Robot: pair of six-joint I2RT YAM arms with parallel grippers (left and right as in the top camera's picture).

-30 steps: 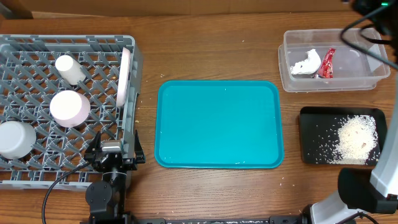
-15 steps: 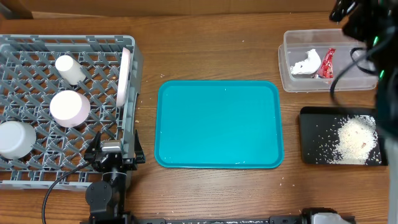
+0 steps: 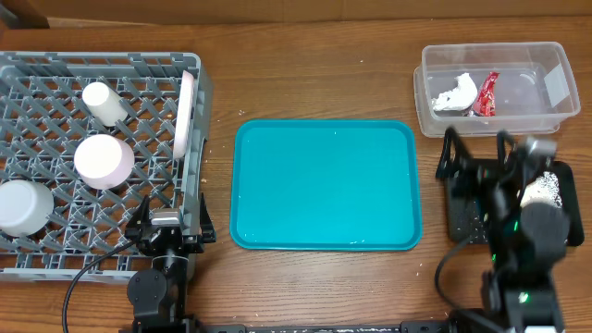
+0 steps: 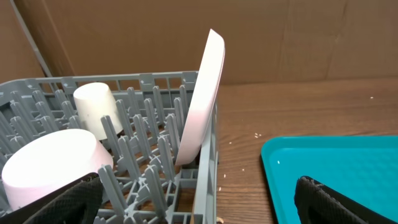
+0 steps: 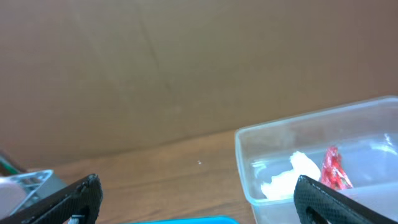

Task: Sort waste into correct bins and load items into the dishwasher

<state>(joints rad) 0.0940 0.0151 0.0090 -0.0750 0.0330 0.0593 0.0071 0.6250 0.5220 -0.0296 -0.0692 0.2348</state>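
Dishes sit in the grey dish rack (image 3: 102, 61) at the left of the table (image 3: 314, 74). A small white cup (image 3: 104, 102) lies tilted among the pegs, with a larger round white dish (image 3: 103, 160) nearer the front. A large white plate (image 3: 185, 116) stands on edge against the rack's right wall. Another pale round piece (image 3: 20, 205) sits at the rack's left edge; what it is I cannot tell. The teal tray (image 3: 324, 185) lies mid-table. At the far right, the clear tub (image 3: 532, 88) holds the crumpled napkin (image 3: 456, 93) and the red wrapper (image 3: 487, 94) side by side. Just in front of it, the black tray (image 3: 464, 222) carries rice crumbs (image 3: 549, 190), partly hidden under the right arm (image 3: 527, 222). The right jaws are spread wide with nothing between them. The left arm (image 3: 166, 231) sits at the rack's near right corner, and the left jaws are also fully apart and grip nothing.
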